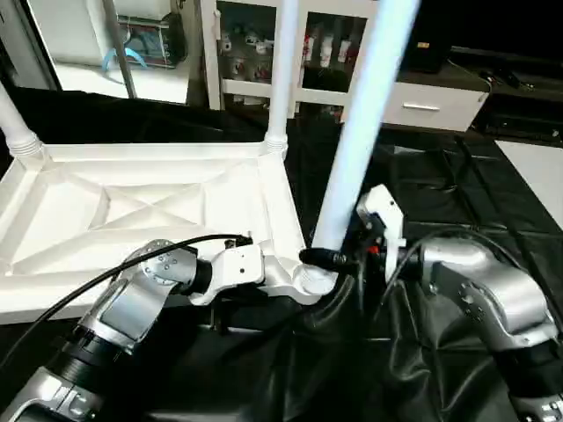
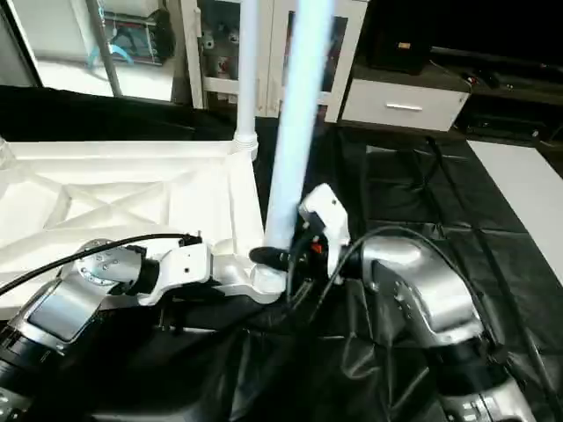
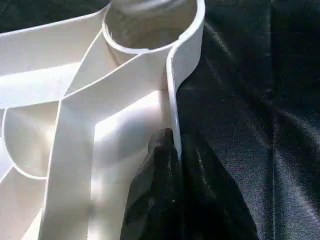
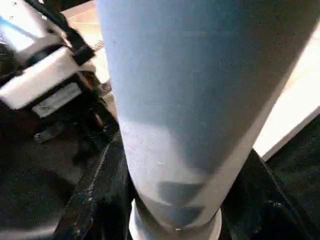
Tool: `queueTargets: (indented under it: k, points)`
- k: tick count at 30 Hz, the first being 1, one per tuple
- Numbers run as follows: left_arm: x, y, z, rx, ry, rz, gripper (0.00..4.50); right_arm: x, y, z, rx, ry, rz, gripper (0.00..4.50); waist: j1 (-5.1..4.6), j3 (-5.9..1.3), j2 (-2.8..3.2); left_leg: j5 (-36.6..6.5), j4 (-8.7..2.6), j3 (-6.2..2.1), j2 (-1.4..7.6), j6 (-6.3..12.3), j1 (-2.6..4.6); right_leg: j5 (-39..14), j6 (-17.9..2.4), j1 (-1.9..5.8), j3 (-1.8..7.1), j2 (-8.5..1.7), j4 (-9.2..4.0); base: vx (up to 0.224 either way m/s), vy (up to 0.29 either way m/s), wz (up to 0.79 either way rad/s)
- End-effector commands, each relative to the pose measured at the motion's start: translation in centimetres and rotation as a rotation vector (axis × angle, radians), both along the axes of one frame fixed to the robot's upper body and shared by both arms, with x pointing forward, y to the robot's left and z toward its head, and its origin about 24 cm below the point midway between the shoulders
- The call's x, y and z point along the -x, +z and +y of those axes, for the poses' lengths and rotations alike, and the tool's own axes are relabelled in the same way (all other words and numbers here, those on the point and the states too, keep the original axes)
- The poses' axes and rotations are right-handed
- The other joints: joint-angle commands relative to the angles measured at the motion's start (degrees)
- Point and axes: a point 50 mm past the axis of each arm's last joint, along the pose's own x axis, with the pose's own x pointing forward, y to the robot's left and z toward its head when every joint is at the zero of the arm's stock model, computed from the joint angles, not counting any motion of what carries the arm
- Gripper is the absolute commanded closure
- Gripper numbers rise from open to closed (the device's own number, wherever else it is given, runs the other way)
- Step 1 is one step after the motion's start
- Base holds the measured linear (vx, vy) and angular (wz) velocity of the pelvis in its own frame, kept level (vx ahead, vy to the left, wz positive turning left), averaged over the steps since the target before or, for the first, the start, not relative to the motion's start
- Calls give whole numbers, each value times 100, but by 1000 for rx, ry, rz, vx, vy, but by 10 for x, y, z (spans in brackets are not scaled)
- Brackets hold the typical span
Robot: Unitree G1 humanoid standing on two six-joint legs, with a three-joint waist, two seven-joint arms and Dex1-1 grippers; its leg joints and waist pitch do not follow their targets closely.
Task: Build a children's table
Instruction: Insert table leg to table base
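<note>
A: Where was the panel (image 1: 149, 207) found?

B: It was laid underside up on the black-draped tabletop (image 1: 457, 202), toward the left edge, with its X-ribs exposed.

A: Were legs seen on it?

B: Two were seen standing in the panel's far corners: the far-right leg (image 1: 283, 70) upright, and the far-left leg (image 1: 13, 119) mostly cut off by the frame. A third leg (image 1: 361, 132) was met at the near-right socket (image 1: 312, 280), leaning toward the right edge. How deep it sat could not be told.

A: How was the left claw (image 3: 165, 145) set?

B: It was closed narrowly on the rim (image 3: 172, 100) just beside that socket, one finger (image 3: 155, 175) inside the rim and the other against the cloth.

A: And the right claw (image 1: 327, 258)?

B: It was clamped about the third leg's lower end, just above the socket, a black finger pressed on each side.
</note>
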Motion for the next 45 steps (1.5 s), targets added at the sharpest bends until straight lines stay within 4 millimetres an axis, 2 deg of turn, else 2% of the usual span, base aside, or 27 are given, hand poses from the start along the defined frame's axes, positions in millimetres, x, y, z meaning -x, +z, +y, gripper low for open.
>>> queueTargets:
  k: [1, 6, 7, 11, 23, 30, 40, 45]
  points:
    - [9, -14, -3, -50, -71, 49, 450, -4, 1, 0, 6, -19, -30, 261, 9, -278, 4, -481, -444, -143, 431, 133, 44, -205, -1463, 188, 297, -464, -375, 0, 0, 0]
    - [11, -14, -3, -44, -79, 74, 450, -4, -8, 7, 8, -15, -7, 261, 12, -273, 8, -465, -445, -137, 429, 173, 49, -98, -1535, 196, 291, -458, -366, 0, 0, 0]
    - [10, -13, -3, -44, -80, 76, 450, -5, -10, 8, 9, -13, 1, 261, 8, -268, 28, -528, -453, -140, 435, 142, 54, -169, -1527, 190, 292, -460, -375, 0, 0, 0]
    - [10, -12, -3, -42, -82, 83, 450, -6, -16, 12, 34, -3, 14, 261, -4, -259, 15, -606, -463, -143, 428, 98, 46, -251, -1513, 197, 291, -456, -381, 0, 0, 0]
    - [10, -11, -1, -55, -84, 95, 450, -8, -27, 17, 66, -3, 40, 262, -22, -245, 30, -859, -491, -154, 440, -37, 63, -418, -1456, 178, 300, -458, -404, 0, 0, 0]
    - [10, -12, 0, -53, -72, 95, 450, -12, -34, 6, 2, -131, 65, 262, -26, -253, 18, -933, -502, -155, 443, -89, 64, -454, -1441, 171, 301, -455, -408, 0, 0, 0]
    - [8, -11, 3, -56, -60, 91, 450, -3, -53, -9, -77, -258, 113, 262, -15, -253, 41, -992, -515, -158, 445, -122, 59, -398, -1424, 168, 304, -461, -417, 0, 0, 0]
    - [6, -11, 5, -59, -51, 86, 450, 3, -58, -14, -119, -317, 106, 262, -17, -249, 43, -1206, -537, -166, 451, -166, 69, -617, -1391, 158, 303, -458, -442, 0, 0, 0]
